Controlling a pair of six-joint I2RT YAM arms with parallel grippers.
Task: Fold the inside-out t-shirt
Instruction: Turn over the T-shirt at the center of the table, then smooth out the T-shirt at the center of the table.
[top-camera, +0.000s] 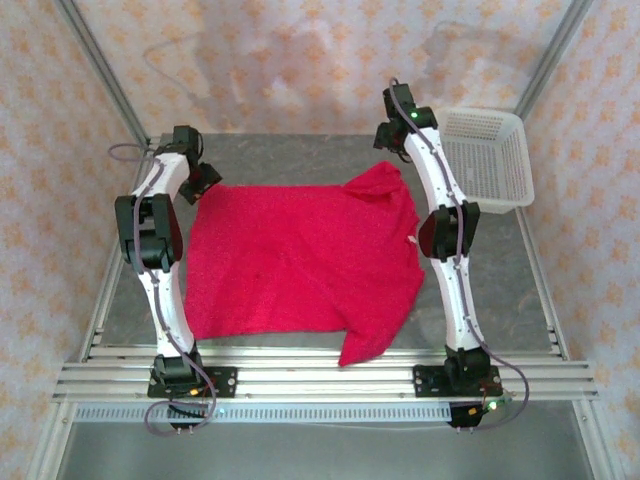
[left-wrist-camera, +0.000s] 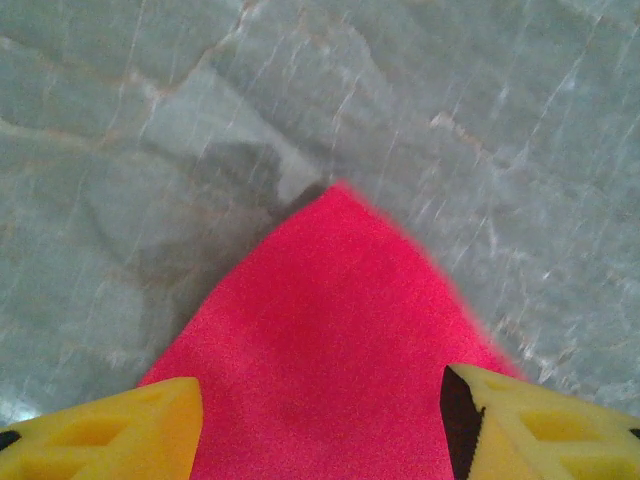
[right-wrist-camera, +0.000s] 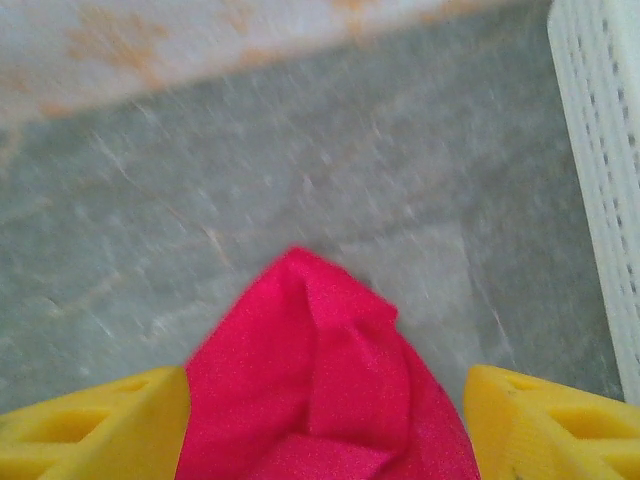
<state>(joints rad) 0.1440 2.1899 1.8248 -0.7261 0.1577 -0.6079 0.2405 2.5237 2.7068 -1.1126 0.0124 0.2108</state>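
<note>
The left hand (left-wrist-camera: 320, 425) and right hand (right-wrist-camera: 325, 425) are hovering open, holding nothing, over far corners of the bright red soft t-shirt (top-camera: 300, 260). Spreading is looking done; next is pinching 2 corners and folding.

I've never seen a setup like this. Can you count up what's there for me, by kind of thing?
Red t-shirt: 1
White mesh basket: 1
Robot arms: 2, the left arm and the right arm
Total: 4
</note>
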